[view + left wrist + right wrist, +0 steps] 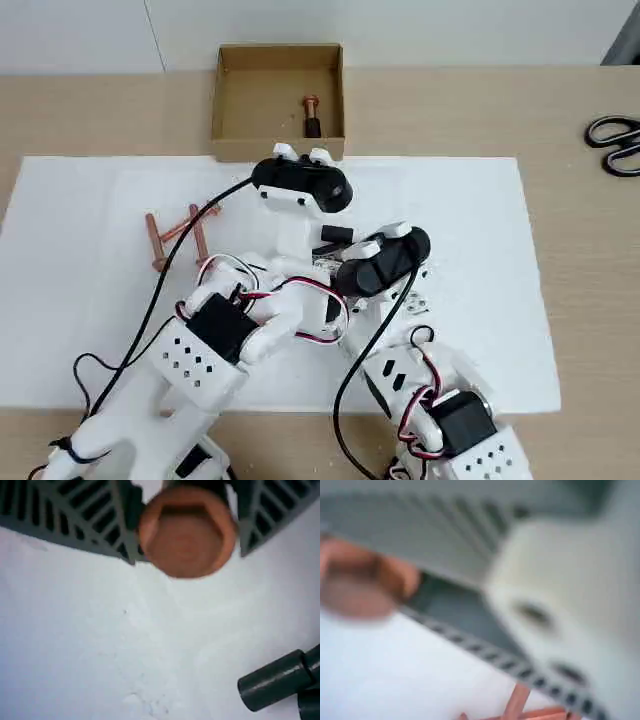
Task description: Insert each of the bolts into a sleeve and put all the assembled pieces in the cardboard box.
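Left gripper (185, 512) with ribbed grey plastic fingers (75, 520) clamped on the hexagonal copper-coloured head of a bolt (186, 537), over a smooth white sheet (100, 640) just on the arms' side of the cardboard box (228, 100). Dark cylindrical sleeve (272, 686) lying near the held bolt. Three loose bolts (175, 235) farther from the box, to its left. One assembled piece (311, 115) inside the box.

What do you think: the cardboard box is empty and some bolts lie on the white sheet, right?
Not empty. The high view shows one bolt in a sleeve inside the cardboard box; bolts do lie on the white sheet.
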Robot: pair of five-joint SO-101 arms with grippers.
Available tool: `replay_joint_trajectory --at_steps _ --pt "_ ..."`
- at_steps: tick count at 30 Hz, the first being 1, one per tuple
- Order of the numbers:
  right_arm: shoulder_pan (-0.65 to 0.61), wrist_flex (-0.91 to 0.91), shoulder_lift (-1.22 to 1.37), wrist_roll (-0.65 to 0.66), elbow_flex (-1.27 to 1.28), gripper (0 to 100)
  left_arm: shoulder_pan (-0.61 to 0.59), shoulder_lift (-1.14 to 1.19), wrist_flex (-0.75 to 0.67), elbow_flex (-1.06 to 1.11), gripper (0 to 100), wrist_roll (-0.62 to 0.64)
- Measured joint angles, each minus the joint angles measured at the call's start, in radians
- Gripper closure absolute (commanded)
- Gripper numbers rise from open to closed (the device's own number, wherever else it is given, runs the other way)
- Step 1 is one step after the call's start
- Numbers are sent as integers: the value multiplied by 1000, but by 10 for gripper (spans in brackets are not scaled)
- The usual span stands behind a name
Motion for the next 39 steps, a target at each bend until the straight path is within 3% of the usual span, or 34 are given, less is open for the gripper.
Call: replay_joint_trajectory --at_steps 14,22,33,39 --pt "0 0 0 0 0 995 -52 0 55 -69 837 0" --pt "38 0 0 2 0 995 -175 0 190 -137 837 -5" --pt "196 0 23 15 -15 995 -399 0 528 -350 837 -198" --pt "232 0 276 23 -245 995 -577 0 609 -350 837 -376"
